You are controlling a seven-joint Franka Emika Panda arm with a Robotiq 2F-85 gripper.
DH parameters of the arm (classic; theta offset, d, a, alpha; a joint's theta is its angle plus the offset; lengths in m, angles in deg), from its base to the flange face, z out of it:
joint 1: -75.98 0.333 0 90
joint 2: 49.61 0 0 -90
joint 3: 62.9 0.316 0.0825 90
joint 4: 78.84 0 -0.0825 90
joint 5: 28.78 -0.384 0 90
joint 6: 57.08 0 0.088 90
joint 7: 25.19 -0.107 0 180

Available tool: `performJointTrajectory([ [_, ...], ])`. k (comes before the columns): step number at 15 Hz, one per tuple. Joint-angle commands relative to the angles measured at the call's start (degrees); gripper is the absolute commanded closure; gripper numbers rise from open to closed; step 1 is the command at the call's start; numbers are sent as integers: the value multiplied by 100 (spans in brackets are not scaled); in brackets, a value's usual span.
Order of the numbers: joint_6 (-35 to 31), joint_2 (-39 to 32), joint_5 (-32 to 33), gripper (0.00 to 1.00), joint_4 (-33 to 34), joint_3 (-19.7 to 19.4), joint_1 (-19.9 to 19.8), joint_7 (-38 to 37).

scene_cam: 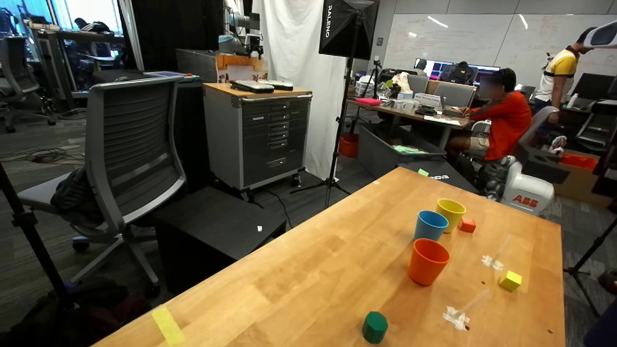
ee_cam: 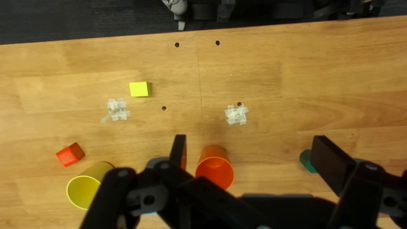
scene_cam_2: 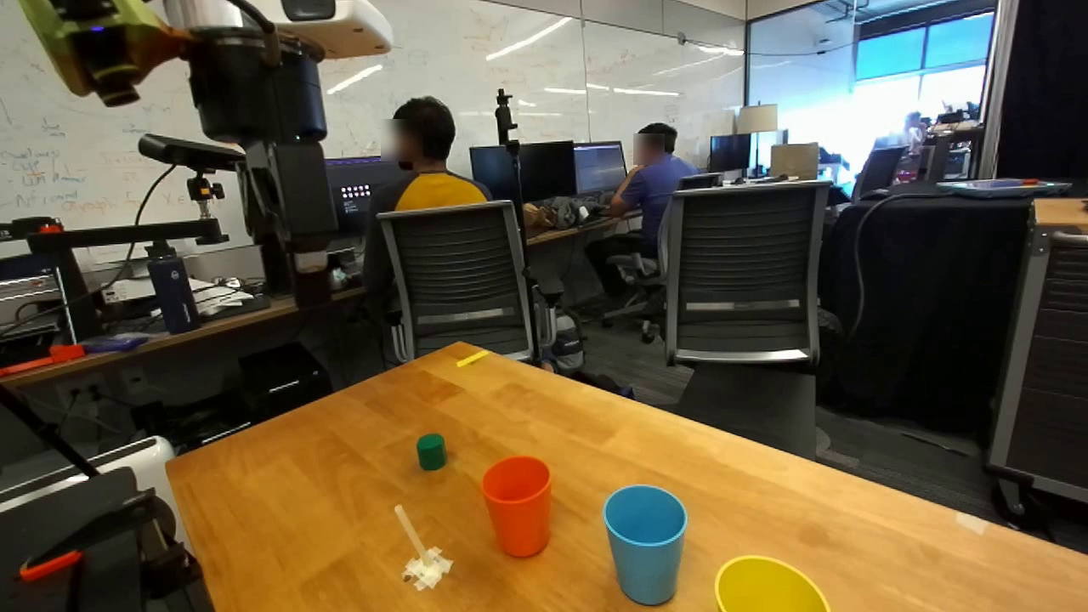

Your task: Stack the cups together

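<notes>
Orange-red cup point(scene_cam: 428, 263), blue cup point(scene_cam: 429, 227) & yellow cup point(scene_cam: 453, 215) stand upright, mouths up, as separate pcs. on a wooden desk point(scene_cam: 299, 274), w/ clear gaps btwn them. In an exterior view, the blue cup is at 12 o'clock from the orange-red cup, & the yellow cup approx. 2 o'clock from the blue cup, partly hidden behind it. A red block point(scene_cam: 467, 225) sits just beside the yellow cup at 4 o'clock. A yellow block point(scene_cam: 511, 280) lies farther off, approx. 3 o'clock from the orange-red cup, w/ a dark green pc. point(scene_cam: 375, 328) at 7 o'clock. Thin translucent sticks point(scene_cam: 473, 302) rise from white tape patches point(scene_cam: 455, 319) on the desk.

Tool point(ee_cam: 250, 143) is spread wide, its fingers point(ee_cam: 332, 163) well apart. In wrist view the orange-red cup shows btwn them, closer to the finger at 9 o'clock; the finger at 3 o'clock covers part of the dark green pc. The blue cup is mostly hidden by the tool, just a sliver showing, & the yellow cup, approx. 9 o'clock from the orange-red cup, is partly covered too. In an exterior view, the robot arm point(scene_cam_2: 348, 25) hangs at 10 o'clock, tool pointing down, well above the desk.

Bkgd.: a person in red point(scene_cam: 506, 118) sits at 2-3 o'clock in an exterior view; a person in a yellow-and-dark top point(scene_cam_2: 442, 189) sits near a whiteboard point(scene_cam_2: 467, 81).
</notes>
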Motion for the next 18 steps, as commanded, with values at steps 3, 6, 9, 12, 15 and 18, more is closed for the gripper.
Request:
performJointTrajectory([
  [3, 11, -34, -15, 0, -36, 29, -27, 10],
  [6, 18, -27, 130, 0, -42, 32, -30, 36],
  [9, -15, -212, -86, 0, 244, 47, -4, -89],
  [12, -15, -656, -182, 0, 647, 67, 30, -164],
  [15, -15, -789, -186, 0, 717, 68, 30, -181],
  [18, -15, -791, -187, 0, 726, 69, 30, -187],
])
